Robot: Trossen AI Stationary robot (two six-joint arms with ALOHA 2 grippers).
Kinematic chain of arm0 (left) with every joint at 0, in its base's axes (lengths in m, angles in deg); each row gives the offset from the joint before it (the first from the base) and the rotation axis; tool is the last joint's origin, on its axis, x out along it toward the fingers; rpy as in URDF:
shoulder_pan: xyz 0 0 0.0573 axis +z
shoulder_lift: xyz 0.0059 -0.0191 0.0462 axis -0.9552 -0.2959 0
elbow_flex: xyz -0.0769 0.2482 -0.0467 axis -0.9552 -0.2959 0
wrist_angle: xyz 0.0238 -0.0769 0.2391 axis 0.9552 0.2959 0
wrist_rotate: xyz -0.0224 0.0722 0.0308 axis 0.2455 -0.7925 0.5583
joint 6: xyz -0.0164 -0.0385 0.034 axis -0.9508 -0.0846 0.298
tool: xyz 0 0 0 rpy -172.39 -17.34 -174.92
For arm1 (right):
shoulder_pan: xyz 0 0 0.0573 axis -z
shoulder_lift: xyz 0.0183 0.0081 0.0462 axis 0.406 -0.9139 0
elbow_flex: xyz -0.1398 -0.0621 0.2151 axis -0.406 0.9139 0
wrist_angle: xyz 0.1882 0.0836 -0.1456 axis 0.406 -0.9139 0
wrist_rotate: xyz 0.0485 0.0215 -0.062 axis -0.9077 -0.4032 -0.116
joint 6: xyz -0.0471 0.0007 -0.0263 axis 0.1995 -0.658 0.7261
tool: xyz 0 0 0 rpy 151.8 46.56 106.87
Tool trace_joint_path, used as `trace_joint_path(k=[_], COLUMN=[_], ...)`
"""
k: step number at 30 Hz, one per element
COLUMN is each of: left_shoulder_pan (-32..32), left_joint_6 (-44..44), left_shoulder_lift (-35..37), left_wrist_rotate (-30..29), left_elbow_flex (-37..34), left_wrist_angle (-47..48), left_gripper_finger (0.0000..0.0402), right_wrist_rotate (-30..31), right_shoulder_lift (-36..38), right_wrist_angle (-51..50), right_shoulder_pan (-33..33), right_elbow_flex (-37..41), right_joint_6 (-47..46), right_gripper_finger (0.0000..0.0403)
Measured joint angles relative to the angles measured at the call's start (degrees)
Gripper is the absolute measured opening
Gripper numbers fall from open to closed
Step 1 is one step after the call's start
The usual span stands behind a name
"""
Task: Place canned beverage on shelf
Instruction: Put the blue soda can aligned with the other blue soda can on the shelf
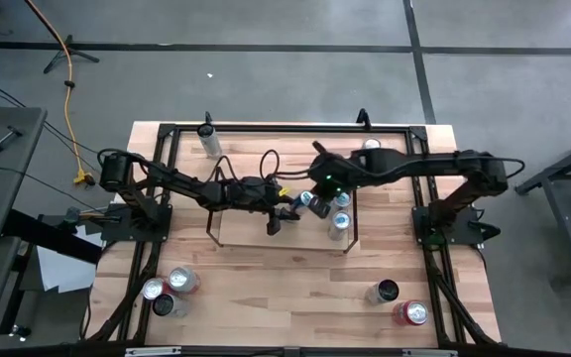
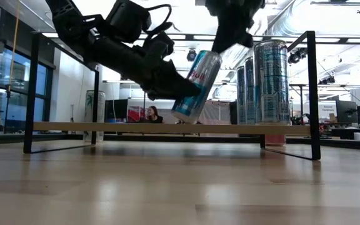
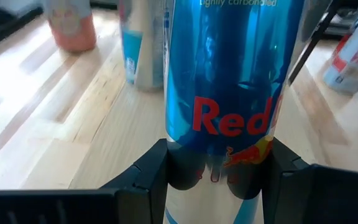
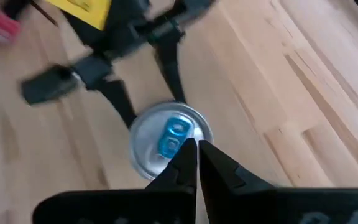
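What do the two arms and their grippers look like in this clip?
Both arms are dark, jointed links mounted on black bases at the table's sides. The left arm trails looping black cables; the right arm shows a small green light near its wrist. The left gripper and right gripper have matte black angular fingers.

The wood-plank table (image 1: 295, 288) carries the shelf (image 1: 251, 230), upright cans (image 1: 339, 224) standing on it.
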Motion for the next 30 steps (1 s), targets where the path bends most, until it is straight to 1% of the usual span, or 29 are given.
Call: trace_joint_path(k=[3,9,21,25,28,30], left_shoulder_pan=[0.02,0.02,0.76,1.05,1.09,1.11], left_joint_6=[0.43,2.09,3.78,3.76,3.65,3.66], left_shoulder_lift=[0.02,0.02,0.02,0.02,0.02,-0.02], left_wrist_rotate=[-0.13,-0.27,-0.77,-0.78,-0.97,-1.01], left_elbow_flex=[-0.02,-0.02,-0.02,-0.02,-0.02,-0.02], left_wrist_angle=[-0.28,-0.63,-0.99,-0.98,-0.87,-0.74], left_gripper_finger=[0.0123,0.0128,0.0134,0.0134,0.0134,0.0134], right_wrist_rotate=[0.12,-1.54,-1.87,-1.18,1.06,1.18], right_shoulder_lift=[-1.41,-2.01,-2.03,-2.03,-2.37,-2.65], right_wrist_angle=[0.03,5.72,7.02,6.69,6.57,6.74], right_shoulder_pan=[0.12,0.03,-1.57,-2.59,-3.02,-3.01], right_elbow_flex=[0.00,-0.07,-0.07,-0.07,-0.07,-0.07], right_joint_6=[0.44,1.24,-2.02,-2.87,-2.87,-3.05], right_gripper_finger=[0.0000,0.0000,0.0000,0.0000,0.0000,0.0000])
